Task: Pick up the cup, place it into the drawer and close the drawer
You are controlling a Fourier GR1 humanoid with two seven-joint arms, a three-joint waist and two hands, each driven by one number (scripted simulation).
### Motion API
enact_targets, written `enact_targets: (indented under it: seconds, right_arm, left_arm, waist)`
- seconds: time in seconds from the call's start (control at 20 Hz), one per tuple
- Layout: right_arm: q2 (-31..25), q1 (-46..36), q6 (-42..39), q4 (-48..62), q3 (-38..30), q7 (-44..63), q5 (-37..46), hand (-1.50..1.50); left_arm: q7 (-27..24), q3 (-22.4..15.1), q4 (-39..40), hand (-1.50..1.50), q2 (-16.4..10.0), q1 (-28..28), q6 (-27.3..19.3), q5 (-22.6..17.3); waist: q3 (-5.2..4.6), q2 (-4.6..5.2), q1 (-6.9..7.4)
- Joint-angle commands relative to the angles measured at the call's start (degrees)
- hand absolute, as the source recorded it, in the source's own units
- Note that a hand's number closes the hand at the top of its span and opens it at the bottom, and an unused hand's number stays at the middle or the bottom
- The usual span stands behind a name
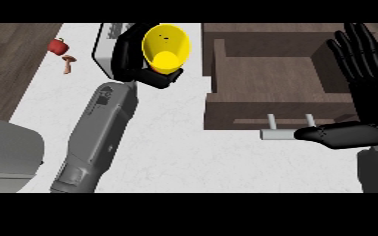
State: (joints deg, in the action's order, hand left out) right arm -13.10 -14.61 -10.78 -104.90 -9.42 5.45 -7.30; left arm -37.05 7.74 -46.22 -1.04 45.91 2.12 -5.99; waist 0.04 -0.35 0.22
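The yellow cup (166,47) is held above the white counter (184,155), tilted so that its open mouth faces up toward me. My left hand (135,55) is shut on it, with fingers curled under its lower rim. To the cup's right stands the brown wooden drawer (221,70), pulled open, its inside bare. Its grey bar handle (284,134) sticks out from the front panel. My right hand (347,134) is open at the right edge, fingers straight up over the drawer's right side, the thumb lying by the handle's right end.
A red pepper (59,45) and a small brown mushroom (68,64) lie at the far left on the white counter. A white appliance (107,37) sits behind my left hand. A grey rounded object (15,152) fills the lower left corner.
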Motion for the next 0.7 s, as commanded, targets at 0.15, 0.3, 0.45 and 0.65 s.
enact_targets:
  seconds: [0.15, 0.3, 0.45, 0.65]
  right_arm:
    - [1.5, -0.4, 1.6, -0.3, 1.8, -0.7, 2.4, -1.5]
    - [0.5, 1.1, -0.6, 3.0, -0.1, -3.9, 1.2, -1.5]
    - [1.0, 2.0, -0.9, 1.1, 0.5, -4.1, 0.8, -1.5]
    - [-0.5, -2.3, -1.0, 1.3, -0.3, -0.2, -0.8, -1.5]
  left_arm:
    - [12.8, -7.2, -2.1, 1.5, 1.0, 11.4, -10.1, -2.2]
    - [16.5, -6.1, 0.3, 1.5, 1.0, 17.5, -13.2, 0.0]
    - [20.0, -10.2, 7.5, 1.5, 1.0, 23.0, -18.3, -4.0]
    - [22.2, -13.5, 15.7, 1.5, 1.0, 28.1, -21.2, -6.2]
  waist:
    - [-0.03, 0.34, -1.11]
    - [0.0, 0.5, -1.01]
    - [0.02, 0.69, -2.51]
    - [0.01, 0.97, -3.45]
